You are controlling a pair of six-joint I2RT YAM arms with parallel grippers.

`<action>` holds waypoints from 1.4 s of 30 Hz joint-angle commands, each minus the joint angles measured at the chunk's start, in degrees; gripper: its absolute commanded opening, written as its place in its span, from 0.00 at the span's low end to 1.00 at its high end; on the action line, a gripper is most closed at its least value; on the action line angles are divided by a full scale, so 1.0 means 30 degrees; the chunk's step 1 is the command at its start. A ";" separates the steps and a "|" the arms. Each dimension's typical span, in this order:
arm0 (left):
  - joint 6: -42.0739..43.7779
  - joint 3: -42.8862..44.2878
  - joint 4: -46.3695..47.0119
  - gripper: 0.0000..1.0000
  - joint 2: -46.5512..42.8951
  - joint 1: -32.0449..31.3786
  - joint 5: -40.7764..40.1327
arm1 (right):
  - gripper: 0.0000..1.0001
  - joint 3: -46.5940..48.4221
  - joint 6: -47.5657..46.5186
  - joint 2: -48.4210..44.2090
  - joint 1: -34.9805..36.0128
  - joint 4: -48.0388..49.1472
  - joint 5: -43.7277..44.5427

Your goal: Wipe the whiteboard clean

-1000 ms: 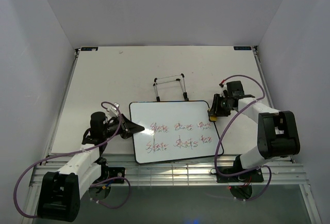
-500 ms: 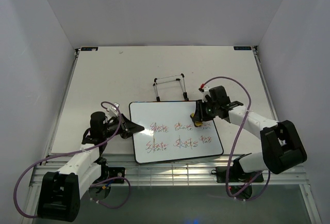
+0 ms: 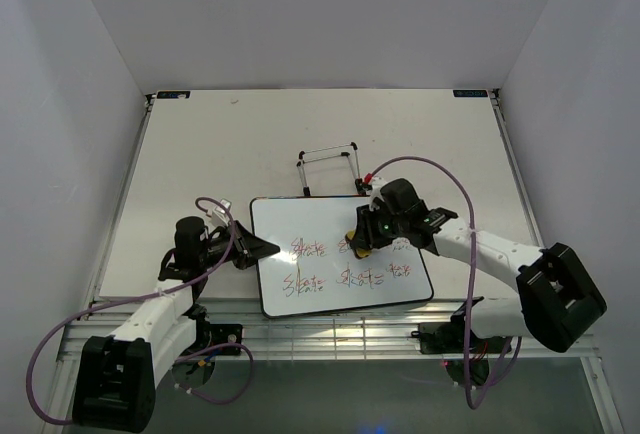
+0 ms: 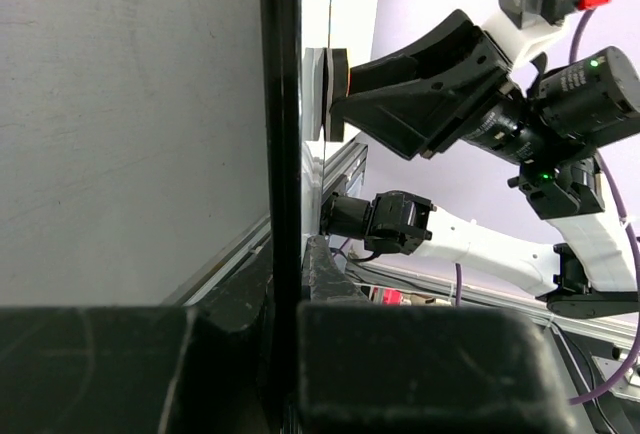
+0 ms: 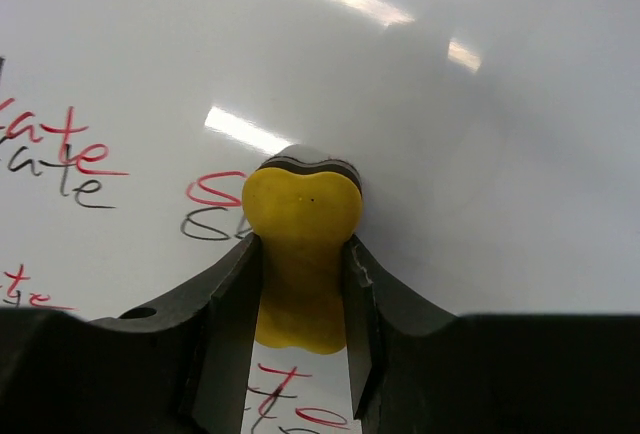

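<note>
**Desk:** Right arm has swung inward within the last second, carrying the yellow eraser (image 3: 356, 248) from the right rim of the whiteboard (image 3: 300, 219) to the middle of its top row. How much is wiped?

**Photographer:** Little. Starting from the left, the left claw (image 3: 262, 249) is closed on the board's left rim and seems to steady it on the table (image 3: 200, 154). Its wrist view shows the black rim running between the fingers. Next, the top-left word and the whole bottom row of red-and-black writing stand untouched. At centre, the right claw (image 3: 362, 242) is clamped on the eraser, its dark pad pressed to the board at the middle word of the top row. To one side of it, the wrist view shows only bare gloss. But the top-right word still shows, though the arm partly hides that spot from above.

**Desk:** So no word of six?

**Photographer:** By my reading, none is cleared, one is under the pad and five are left.

**Desk:** And the setting?

**Photographer:** The board lies flat near the front edge of a pale table, with a wire stand (image 3: 330, 166) just behind it. Plain pale walls close in at left, back and right. Overhead light glares in streaks off the board.
</note>
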 commanded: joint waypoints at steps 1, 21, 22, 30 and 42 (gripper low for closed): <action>0.1303 0.0787 -0.0232 0.00 -0.0537 0.0227 -0.4486 | 0.23 -0.2024 0.0140 -0.0010 -0.1388 -0.1850 0.0891; 0.1831 0.1403 -0.1025 0.00 -0.0217 0.1486 -0.4634 | 0.22 -0.2526 -0.1001 0.0342 -0.8248 -0.2939 0.0199; 0.1830 0.1345 -0.0937 0.00 -0.0187 0.1486 -0.4575 | 0.22 -0.2615 -0.1322 0.0254 -0.8219 -0.2673 -0.0567; 0.2181 0.1432 -0.0702 0.00 0.0487 0.1486 -0.3727 | 0.21 -0.3202 -0.0361 -0.0540 -0.5293 0.0783 -0.4909; 0.2386 0.1403 -0.0731 0.00 0.0487 0.1457 -0.3344 | 0.21 -0.0449 0.0728 0.1804 -0.1419 -0.0933 -0.0115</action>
